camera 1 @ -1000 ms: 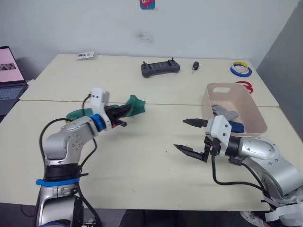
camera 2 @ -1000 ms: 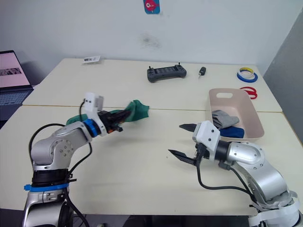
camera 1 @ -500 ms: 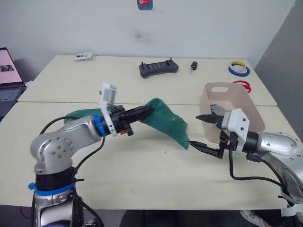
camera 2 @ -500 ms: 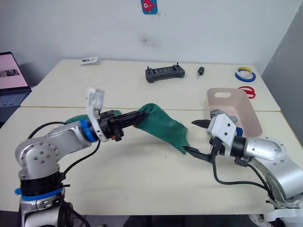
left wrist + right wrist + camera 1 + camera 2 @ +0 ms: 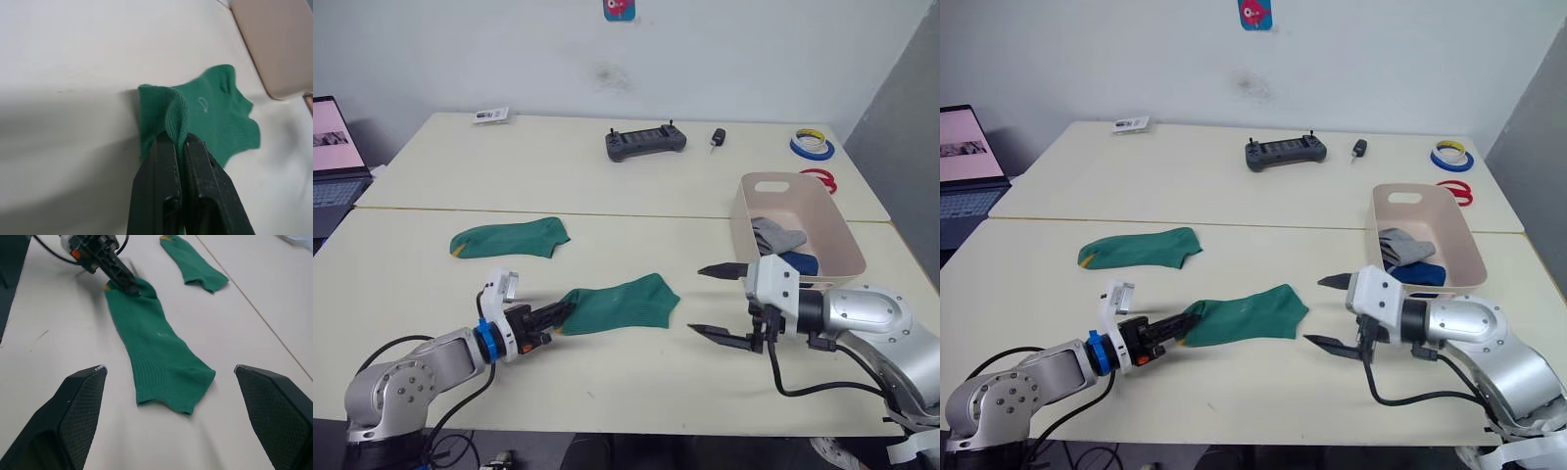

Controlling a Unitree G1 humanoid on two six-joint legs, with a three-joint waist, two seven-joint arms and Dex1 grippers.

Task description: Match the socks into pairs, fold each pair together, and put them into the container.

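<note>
Surface: pale cream table (image 5: 607, 382), two tops butted together, against a white wall.
Left gripper (image 5: 560, 313): nearest, low over the front of the table, fingers clenched on one end of a green sock (image 5: 619, 303); the left wrist view shows the fabric pinched into a raised fold between them.
Held green sock: lies flat on the table, stretched from the fingertips toward the right arm.
Right gripper (image 5: 707, 301): just past the sock's free end, fingers spread wide, grasping nothing.
Second green sock (image 5: 509, 238): flat on the table, farther back and to the left, well apart from the first.
Container (image 5: 832, 233): on the right side, beyond the right gripper; a grey sock (image 5: 775, 236) and a dark blue sock (image 5: 800, 261) lie inside.
Far table: black controller (image 5: 645, 141), small dark key fob (image 5: 716, 137), tape rolls (image 5: 812, 145) at the right.
Left edge: laptop (image 5: 333, 162) with its screen lit.
</note>
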